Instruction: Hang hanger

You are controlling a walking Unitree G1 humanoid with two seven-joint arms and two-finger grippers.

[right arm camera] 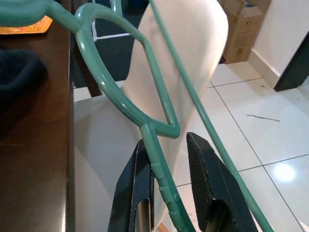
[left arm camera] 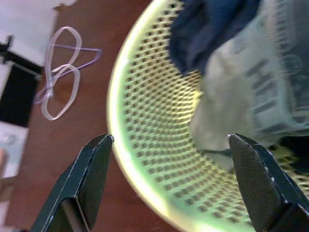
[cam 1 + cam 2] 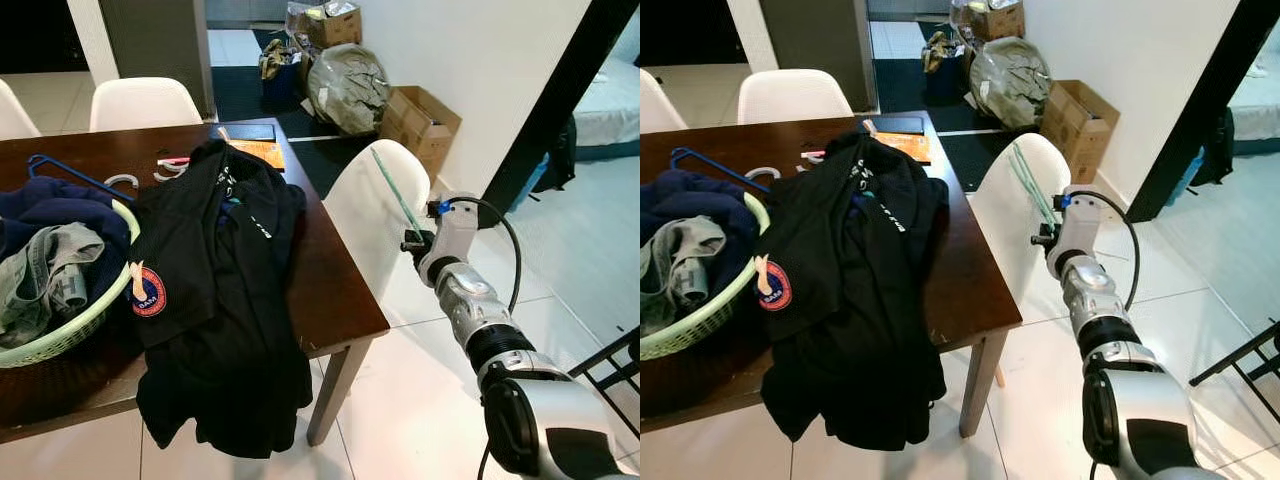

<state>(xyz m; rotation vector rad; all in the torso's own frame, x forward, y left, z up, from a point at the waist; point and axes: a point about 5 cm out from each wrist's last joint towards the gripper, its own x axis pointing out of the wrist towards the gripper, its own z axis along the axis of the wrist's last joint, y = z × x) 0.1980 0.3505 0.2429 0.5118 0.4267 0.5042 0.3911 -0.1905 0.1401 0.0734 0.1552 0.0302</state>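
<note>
Right gripper jaws pinching green hanger, long axis rising away from jaws; left gripper jaws spread over basket.

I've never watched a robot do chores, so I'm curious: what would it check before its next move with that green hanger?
1. Green hanger between the right pincer's fingers: ok, though they look only loosely closed on it.
2. Hanger free of the white chair: cannot tell; it overlaps the chair back.
3. Black jacket spread on the table: ok, partly draped over the edge.
4. Left pincer open above the green laundry basket: ok.
5. A rail or hook to hang from: cannot tell.
</note>
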